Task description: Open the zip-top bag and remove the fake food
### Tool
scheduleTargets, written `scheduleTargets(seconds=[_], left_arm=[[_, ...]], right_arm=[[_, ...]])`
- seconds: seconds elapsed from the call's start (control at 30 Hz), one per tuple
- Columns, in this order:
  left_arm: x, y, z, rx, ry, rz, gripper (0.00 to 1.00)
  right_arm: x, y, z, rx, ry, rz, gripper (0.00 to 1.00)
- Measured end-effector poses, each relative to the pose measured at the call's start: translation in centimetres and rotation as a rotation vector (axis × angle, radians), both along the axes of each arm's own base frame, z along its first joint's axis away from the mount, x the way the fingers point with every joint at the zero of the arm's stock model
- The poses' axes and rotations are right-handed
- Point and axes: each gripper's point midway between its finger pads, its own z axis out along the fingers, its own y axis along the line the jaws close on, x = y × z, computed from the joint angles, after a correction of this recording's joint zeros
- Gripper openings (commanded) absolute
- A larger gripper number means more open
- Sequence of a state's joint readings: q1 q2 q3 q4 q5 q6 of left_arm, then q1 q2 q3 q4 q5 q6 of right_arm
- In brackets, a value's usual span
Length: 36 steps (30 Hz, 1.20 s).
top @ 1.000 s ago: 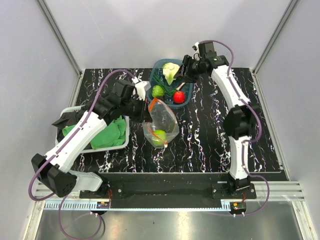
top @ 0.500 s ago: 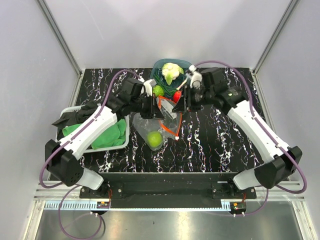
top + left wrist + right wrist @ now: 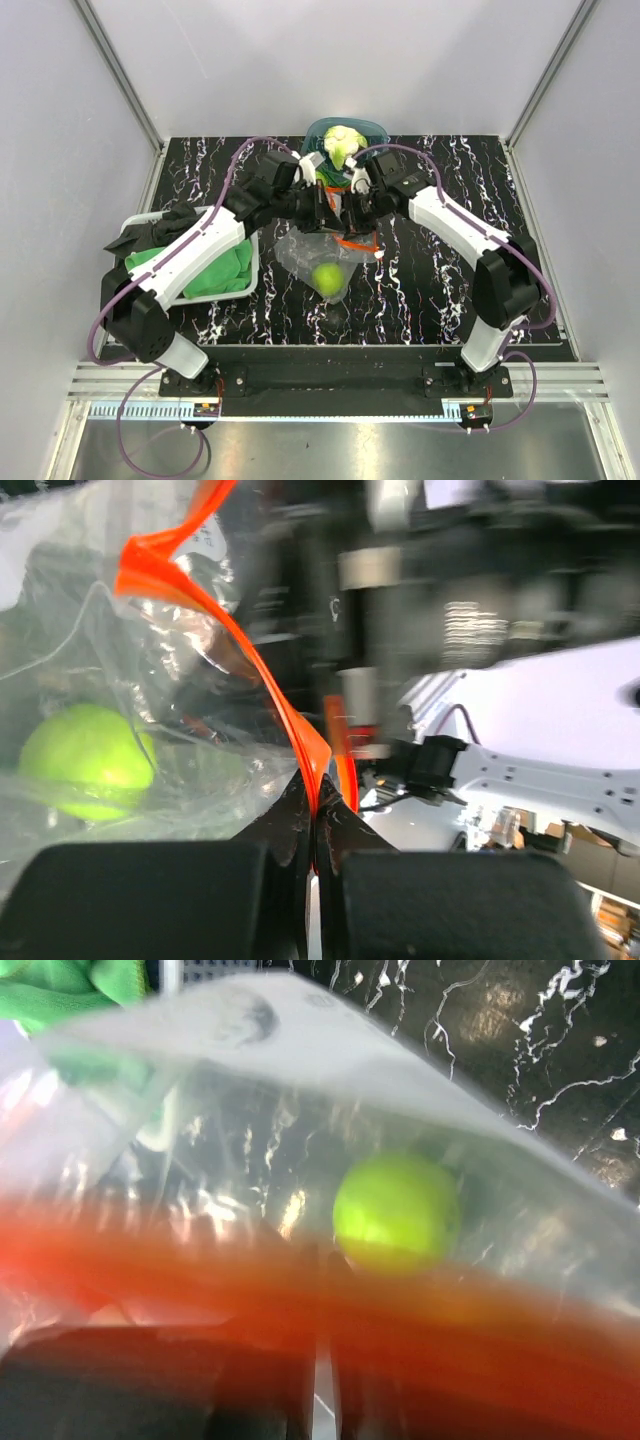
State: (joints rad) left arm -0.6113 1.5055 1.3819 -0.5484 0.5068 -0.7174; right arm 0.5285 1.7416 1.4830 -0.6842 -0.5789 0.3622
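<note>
Left pincer (image 3: pixel 312 820) is clenched tight on the orange zip strip (image 3: pixel 290 730) of the zip-top bag (image 3: pixel 322 250), no gap at all. Right pincer (image 3: pixel 320 1370) looks squeezed onto the strip's other side, though its own view is mostly a blurry orange smear. The bag hangs between the 2 pincers mid-desk (image 3: pixel 430 280), with the green apple (image 3: pixel 326 277) sagging at the bottom. Only the top view shows the cauliflower (image 3: pixel 342 143) in the teal tub (image 3: pixel 318 128); the arms hide the rest of the tub.

The zip-top bag (image 3: pixel 320 255) is seen to be clear, its zip strip (image 3: pixel 265 680) orange-red, the apple (image 3: pixel 326 277) inside bright green. The table (image 3: pixel 420 280) is veined white on black; the cloth (image 3: pixel 225 268) is green, the tub (image 3: pixel 370 128) teal, the cauliflower (image 3: pixel 342 142) white-and-green.
</note>
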Motion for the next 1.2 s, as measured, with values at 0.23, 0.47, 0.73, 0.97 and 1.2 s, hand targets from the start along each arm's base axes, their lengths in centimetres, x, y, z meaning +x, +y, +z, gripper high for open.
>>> scheduleTargets(seconds=[0.23, 0.47, 0.73, 0.97, 1.2], left_arm=[[1.4, -2.2, -0.6, -0.015, 0.016, -0.010, 0.00], [2.3, -2.6, -2.9, 0.026, 0.049, -0.005, 0.00], [3.0, -2.5, -3.0, 0.065, 0.009, -0.019, 0.67], [2.2, 0.3, -2.5, 0.157, -0.105, -0.004, 0.70], [-5.3, 6.2, -0.9, 0.144, -0.193, -0.019, 0.34]], right_arm=[[-2.1, -0.2, -4.3, 0.005, 0.098, 0.034, 0.22], [-4.8, -1.6, -7.7, -0.033, 0.190, 0.048, 0.33], [-7.0, -2.3, -8.9, -0.029, 0.240, 0.073, 0.42], [-6.6, -2.2, -8.5, -0.022, 0.226, 0.075, 0.43], [-6.4, -2.0, -8.3, -0.015, 0.222, 0.077, 0.48]])
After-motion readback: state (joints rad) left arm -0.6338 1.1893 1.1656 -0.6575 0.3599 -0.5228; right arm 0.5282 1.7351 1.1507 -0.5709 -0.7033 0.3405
